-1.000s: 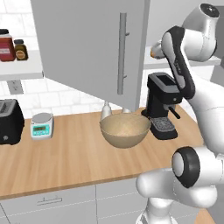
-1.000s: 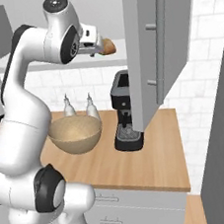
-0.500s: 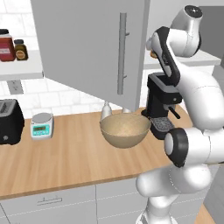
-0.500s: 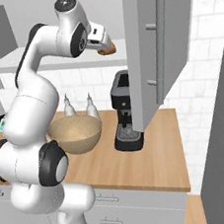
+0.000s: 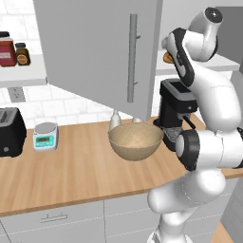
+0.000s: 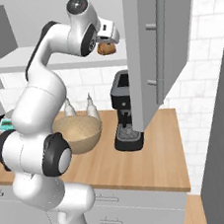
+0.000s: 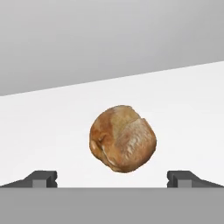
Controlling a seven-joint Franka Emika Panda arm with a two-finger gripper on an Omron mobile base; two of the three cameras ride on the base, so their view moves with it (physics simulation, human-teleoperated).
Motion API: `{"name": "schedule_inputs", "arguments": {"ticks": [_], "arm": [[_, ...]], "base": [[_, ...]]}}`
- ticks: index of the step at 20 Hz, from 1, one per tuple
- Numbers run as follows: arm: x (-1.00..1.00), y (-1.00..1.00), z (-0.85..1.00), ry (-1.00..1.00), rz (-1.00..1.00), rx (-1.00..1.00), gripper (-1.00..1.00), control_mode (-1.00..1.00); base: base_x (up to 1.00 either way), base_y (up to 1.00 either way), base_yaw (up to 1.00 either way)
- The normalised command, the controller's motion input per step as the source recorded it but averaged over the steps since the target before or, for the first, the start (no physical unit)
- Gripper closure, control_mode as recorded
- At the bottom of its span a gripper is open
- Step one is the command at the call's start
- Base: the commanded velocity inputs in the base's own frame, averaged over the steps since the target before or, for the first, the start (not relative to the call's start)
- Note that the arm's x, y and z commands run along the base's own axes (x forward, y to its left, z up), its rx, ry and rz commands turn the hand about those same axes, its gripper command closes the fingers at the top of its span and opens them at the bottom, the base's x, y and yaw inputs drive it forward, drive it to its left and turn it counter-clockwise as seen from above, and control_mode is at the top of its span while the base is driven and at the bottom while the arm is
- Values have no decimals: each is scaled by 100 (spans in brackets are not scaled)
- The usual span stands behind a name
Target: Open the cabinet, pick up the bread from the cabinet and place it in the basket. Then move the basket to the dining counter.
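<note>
The cabinet stands open: its light grey door with the long silver bar handle is swung out over the wood worktop, and in the right base view the other door hangs forward of the white shelf inside. My arm rises from the base and bends at shelf height, putting my gripper at the shelf's front edge, above the bread. The basket, wide, tan and bowl-shaped, sits on the worktop below the open door, just beside the black coffee machine, which stands to its right in the left base view. Two small pale shakers stand behind the basket against the tiled wall. Further left on the worktop I note a black toaster and a small kitchen scale, well apart from the basket. Jars stand on an open wall shelf above the toaster. In the hand view the bread, a round golden-brown roll, rests on the white shelf floor below me, centred between my two fingertips. The jaws are spread fully wide, one tip on each side of the roll, and neither touches it; I grasp nothing.
</note>
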Motion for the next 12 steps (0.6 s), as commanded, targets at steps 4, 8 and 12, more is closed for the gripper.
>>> {"name": "schedule_inputs", "arguments": {"ticks": [4,8,12], "arm": [[23,0,-3,-17,0,-1,-100,-100],[23,-2,-14,-11,0,-5,-100,-100],[26,0,-10,-4,0,-6,-100,-100]], "base": [[0,0,0],[0,0,0],[0,0,0]]}}
